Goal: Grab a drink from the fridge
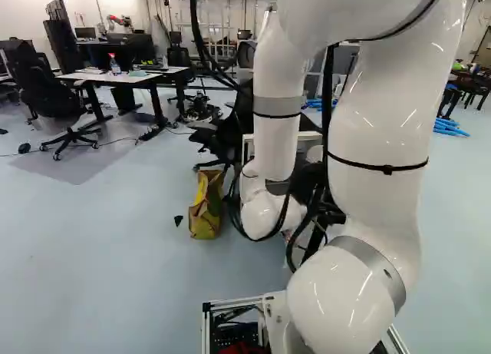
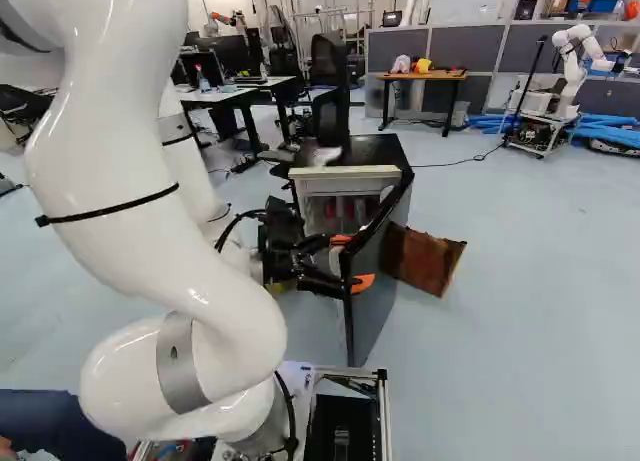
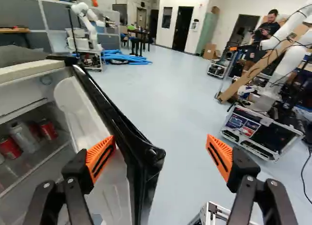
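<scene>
Inside the fridge (image 3: 30, 71), cans (image 3: 23, 137) standing upright, gripper (image 2: 350, 260) spread wide astride the door (image 3: 116, 118)

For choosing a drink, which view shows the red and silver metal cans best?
The wrist view: the cans look near and distinct. The right base view shows them as red patches; the left, none discernible.

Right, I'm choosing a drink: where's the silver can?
In the wrist view, the silver can stands on a shelf inside the open fridge, between red cans.
</scene>
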{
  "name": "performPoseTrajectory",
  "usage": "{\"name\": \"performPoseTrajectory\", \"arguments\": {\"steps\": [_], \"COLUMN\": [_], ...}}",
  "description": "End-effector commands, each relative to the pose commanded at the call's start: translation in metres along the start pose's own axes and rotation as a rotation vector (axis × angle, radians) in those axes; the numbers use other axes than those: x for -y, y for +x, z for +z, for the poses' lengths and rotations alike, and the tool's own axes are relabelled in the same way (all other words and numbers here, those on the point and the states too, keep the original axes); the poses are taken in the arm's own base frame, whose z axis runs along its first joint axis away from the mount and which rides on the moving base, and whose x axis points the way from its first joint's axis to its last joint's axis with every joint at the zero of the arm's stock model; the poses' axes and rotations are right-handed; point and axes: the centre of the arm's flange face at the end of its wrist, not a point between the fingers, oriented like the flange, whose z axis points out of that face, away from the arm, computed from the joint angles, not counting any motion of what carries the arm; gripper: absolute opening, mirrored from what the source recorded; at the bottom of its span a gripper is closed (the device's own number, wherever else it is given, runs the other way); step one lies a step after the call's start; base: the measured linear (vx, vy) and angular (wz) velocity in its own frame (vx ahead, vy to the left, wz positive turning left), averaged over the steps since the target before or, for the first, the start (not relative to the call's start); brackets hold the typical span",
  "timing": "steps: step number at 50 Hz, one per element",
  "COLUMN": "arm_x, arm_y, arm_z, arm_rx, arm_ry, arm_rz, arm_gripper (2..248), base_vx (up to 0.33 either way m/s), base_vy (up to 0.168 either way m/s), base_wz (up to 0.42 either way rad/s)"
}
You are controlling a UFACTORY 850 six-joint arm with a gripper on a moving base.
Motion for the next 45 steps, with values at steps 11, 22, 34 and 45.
{"name": "performPoseTrajectory", "arguments": {"steps": [11,22,34,45], "arm_x": [0.003,0.015,0.028,0.038], "arm_y": [0.007,0.016,0.026,0.036], "arm_z": [0.019,0.042,0.071,0.099], "arm_rx": [0.013,0.024,0.031,0.033], "arm_ry": [-0.139,-0.247,-0.347,-0.43], "arm_rz": [0.059,0.122,0.189,0.247], "arm_gripper": [247,247,247,247], "base_vx": [0.0,0.0,0.0,0.0], "base_vy": [0.0,0.0,0.0,0.0], "base_wz": [0.0,0.0,0.0,0.0]}}
